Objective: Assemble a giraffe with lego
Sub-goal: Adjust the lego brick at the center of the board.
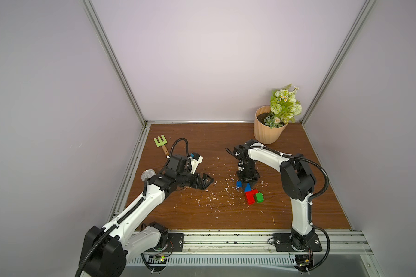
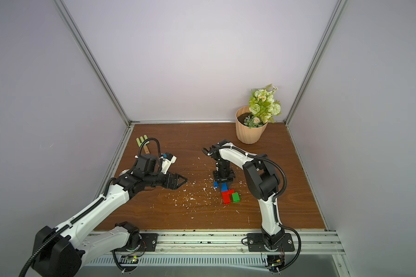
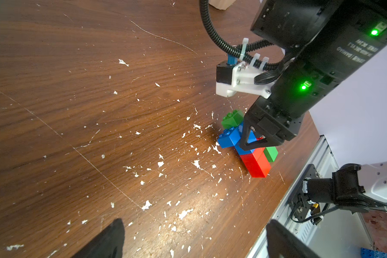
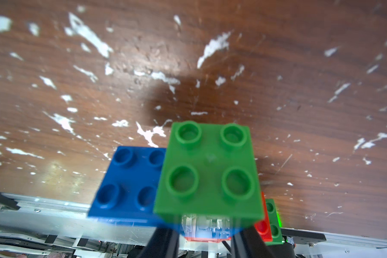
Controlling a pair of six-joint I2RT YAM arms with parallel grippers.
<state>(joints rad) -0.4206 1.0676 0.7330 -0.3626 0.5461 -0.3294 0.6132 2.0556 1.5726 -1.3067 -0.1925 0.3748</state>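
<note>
**Giraffe clamped at the neck; one pot, filled**

The giraffe (image 1: pixel 250 194) is seen on the right half of the table (image 1: pixel 202 215), nearer the front rail than the back wall. It is gripped by the right gripper (image 1: pixel 248 184), which points downward with its jaws closed on the blue neck (image 3: pixel 244 150).

In the right wrist view a green brick (image 4: pixel 208 172) is shown uppermost with its four studs facing the camera. The blue head (image 4: pixel 130 181) juts out beside and below it. A red brick (image 4: pixel 263 227) and a green leg (image 4: pixel 273 223) can be made out beyond. In the left wrist view the red legs (image 3: pixel 256 167) are seen down at the wood. Whether they rest on it cannot be told.

The left gripper (image 1: pixel 210 183) is held low over the table, well apart from the giraffe and pointed towards it. Its fingers (image 3: pixel 107 241) are spread and nothing is held between them.

One container is present: a ribbed peach pot (image 1: pixel 265 134) at the far right corner, standing upright. It is filled with dark soil (image 1: pixel 261 117), and a bunch of pale green flowers (image 1: pixel 285 103) leans out over its rim.

A green rake (image 1: pixel 160 142) is laid near the far left corner, behind the left arm. White flecks (image 1: pixel 213 199) are scattered over the wood between the two arms.
</note>
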